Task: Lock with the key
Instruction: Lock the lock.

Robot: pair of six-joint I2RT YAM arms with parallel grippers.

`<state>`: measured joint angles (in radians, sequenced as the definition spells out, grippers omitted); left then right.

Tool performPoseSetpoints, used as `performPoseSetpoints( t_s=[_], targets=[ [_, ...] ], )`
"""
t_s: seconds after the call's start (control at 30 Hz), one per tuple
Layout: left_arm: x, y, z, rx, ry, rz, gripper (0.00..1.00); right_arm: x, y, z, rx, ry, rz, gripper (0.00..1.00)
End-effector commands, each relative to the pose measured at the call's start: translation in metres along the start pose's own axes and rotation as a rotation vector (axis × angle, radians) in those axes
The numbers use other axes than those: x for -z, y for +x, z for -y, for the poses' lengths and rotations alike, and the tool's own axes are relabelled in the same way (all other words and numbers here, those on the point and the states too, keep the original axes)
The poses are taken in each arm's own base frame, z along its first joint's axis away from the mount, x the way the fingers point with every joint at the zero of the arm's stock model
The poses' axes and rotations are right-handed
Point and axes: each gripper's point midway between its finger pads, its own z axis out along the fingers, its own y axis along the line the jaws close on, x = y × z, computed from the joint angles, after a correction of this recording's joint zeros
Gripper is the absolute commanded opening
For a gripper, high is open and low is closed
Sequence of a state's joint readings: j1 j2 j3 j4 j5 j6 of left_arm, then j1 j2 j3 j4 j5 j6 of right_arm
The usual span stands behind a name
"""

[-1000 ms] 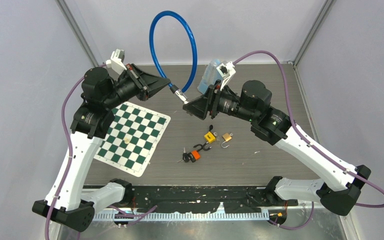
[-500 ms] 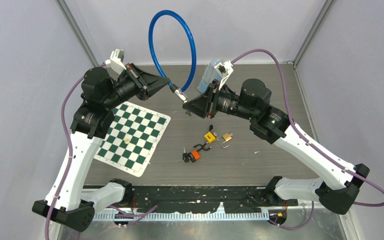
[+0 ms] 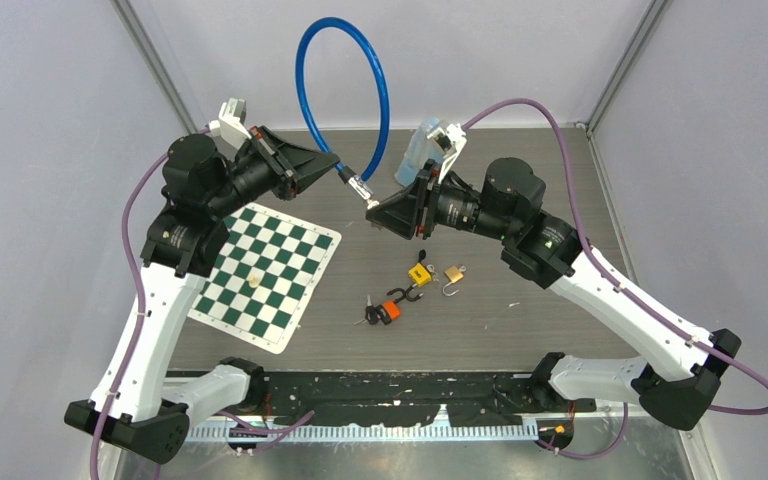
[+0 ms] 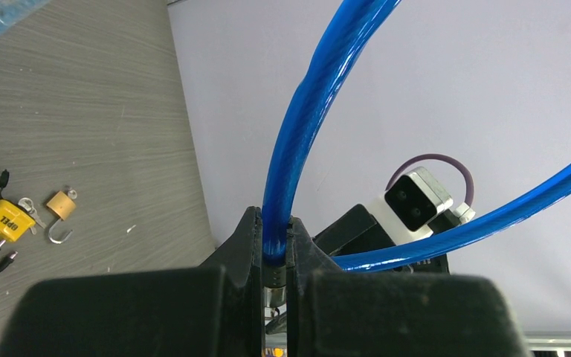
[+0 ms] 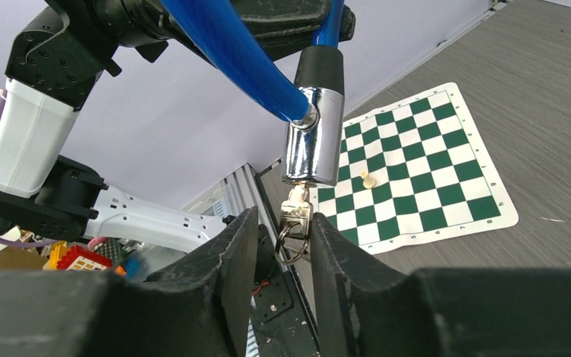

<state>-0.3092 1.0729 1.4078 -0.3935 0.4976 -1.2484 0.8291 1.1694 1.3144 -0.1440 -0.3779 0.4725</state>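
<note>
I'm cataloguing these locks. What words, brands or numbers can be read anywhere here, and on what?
"UPEL": on the yellow padlock, seen in the left wrist view; blurred, so the letters may be misread.
Brass padlock: no lettering can be made out.
Chrome lock barrel: no readable marking.
Chessboard mat: tiny coordinate marks along the border, too small to read.

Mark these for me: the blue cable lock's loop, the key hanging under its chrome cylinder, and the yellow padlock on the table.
Blue plastic-coated cable loop point(image 4: 305, 111): left wrist view, mid-span of the coating.
Small silver key point(image 5: 296, 212): right wrist view, its head.
Yellow block-shaped padlock point(image 3: 419, 274): top external view, its body.
</note>
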Motion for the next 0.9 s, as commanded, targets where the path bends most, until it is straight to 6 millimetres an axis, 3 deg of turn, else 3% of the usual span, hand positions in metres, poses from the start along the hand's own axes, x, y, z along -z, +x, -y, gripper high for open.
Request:
performPoseSetpoints(
  t_s=[0.0, 0.23, 0.5, 0.87],
  targets=[
    [0.009, -0.006, 0.027, -0.053, 0.099, 0.04, 0.0, 0.0, -0.018, -0.003, 0.037, -0.002, 0.066, 0.25],
    [0.007, -0.009, 0.018, -0.043, 0.069, 0.059, 0.0, -0.005, -0.013, 0.019, 0.114, 0.086, 0.048, 0.06],
    [-0.001, -0.019, -0.006, -0.036, -0.028, 0.109, 0.0, -0.006, -0.006, 0.051, 0.251, 0.214, 0.002, 0.05],
    [-0.006, -0.029, -0.028, -0.058, -0.106, 0.162, 0.0, -0.014, 0.001, 0.069, 0.364, 0.313, -0.053, 0.05]
  ],
)
